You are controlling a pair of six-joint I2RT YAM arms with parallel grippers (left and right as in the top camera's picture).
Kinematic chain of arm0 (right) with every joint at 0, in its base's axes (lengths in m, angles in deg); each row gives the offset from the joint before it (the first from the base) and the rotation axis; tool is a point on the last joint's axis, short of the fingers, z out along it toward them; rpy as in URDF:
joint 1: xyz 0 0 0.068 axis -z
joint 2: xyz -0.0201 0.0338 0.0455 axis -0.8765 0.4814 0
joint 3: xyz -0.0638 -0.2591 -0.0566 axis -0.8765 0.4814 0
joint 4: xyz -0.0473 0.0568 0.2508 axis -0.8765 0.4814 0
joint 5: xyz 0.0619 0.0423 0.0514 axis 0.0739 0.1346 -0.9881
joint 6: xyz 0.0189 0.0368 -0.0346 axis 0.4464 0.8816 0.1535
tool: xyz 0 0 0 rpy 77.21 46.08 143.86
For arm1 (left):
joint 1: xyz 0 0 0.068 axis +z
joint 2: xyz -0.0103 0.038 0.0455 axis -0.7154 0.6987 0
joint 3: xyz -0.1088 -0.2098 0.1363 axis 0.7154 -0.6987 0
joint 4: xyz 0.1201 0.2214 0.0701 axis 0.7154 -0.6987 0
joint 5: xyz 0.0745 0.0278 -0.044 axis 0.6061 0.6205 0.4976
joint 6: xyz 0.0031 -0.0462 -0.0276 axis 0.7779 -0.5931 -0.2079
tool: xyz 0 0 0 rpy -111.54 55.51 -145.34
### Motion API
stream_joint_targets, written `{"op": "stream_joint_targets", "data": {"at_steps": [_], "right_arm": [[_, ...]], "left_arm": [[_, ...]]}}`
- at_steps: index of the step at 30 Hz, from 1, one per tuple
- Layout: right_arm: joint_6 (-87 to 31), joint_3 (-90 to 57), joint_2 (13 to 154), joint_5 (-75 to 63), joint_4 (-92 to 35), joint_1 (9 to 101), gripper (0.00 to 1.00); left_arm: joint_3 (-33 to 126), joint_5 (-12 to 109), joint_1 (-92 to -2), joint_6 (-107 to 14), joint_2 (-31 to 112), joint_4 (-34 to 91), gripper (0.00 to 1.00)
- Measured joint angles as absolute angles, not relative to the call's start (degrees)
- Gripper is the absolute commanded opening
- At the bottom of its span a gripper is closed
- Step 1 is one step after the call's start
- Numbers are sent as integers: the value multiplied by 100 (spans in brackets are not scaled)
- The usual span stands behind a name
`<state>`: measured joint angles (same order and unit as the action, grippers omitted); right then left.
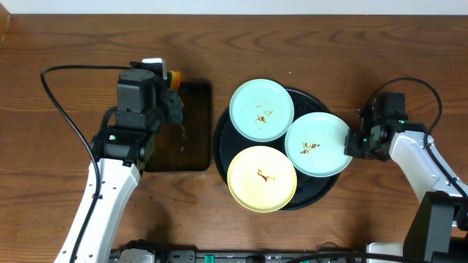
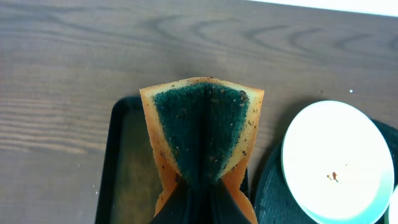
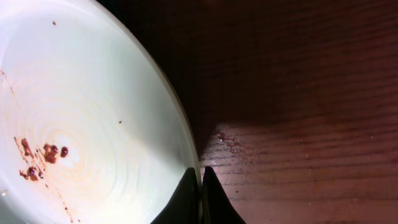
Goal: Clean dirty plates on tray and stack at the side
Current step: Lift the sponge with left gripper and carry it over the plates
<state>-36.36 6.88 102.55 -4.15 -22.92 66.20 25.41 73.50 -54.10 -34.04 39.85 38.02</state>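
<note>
Three plates lie on the round black tray [image 1: 221,142]: a mint plate [image 1: 262,109] at the back, a mint plate [image 1: 318,144] at the right and a yellow plate [image 1: 262,178] at the front. All carry brown food specks. My right gripper [image 1: 356,142] is shut on the rim of the right mint plate [image 3: 93,124]; its fingertips [image 3: 200,171] pinch the edge. My left gripper [image 1: 170,86] is shut on an orange sponge with a green scouring face [image 2: 202,134], held above the rectangular tray; the fingertips [image 2: 199,186] squeeze it folded.
A smaller rectangular black tray [image 1: 179,131] lies left of the round tray, also seen in the left wrist view [image 2: 118,174]. Brown wood-grain tabletop [image 3: 298,124] surrounds both trays. The back mint plate [image 2: 339,158] shows to the right of the sponge.
</note>
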Motion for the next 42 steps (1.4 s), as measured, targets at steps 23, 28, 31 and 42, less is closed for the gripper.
{"op": "stream_joint_targets", "data": {"at_steps": [23, 28, 31, 42], "right_arm": [[-3636, 688, 10255, -415, -2292, 6620, 1], [-3636, 688, 10255, -415, -2290, 6620, 1], [-3636, 688, 10255, -415, -2292, 6620, 1], [-3636, 688, 10255, -415, -2292, 6620, 1]], "left_arm": [[2654, 6605, -5410, -3804, 5594, 2224, 7], [3253, 6406, -5554, -3900, 5591, 1916, 7], [3666, 6360, -5900, -3906, 5591, 1909, 7], [4897, 5962, -7460, -3911, 6367, 2322, 7]]}}
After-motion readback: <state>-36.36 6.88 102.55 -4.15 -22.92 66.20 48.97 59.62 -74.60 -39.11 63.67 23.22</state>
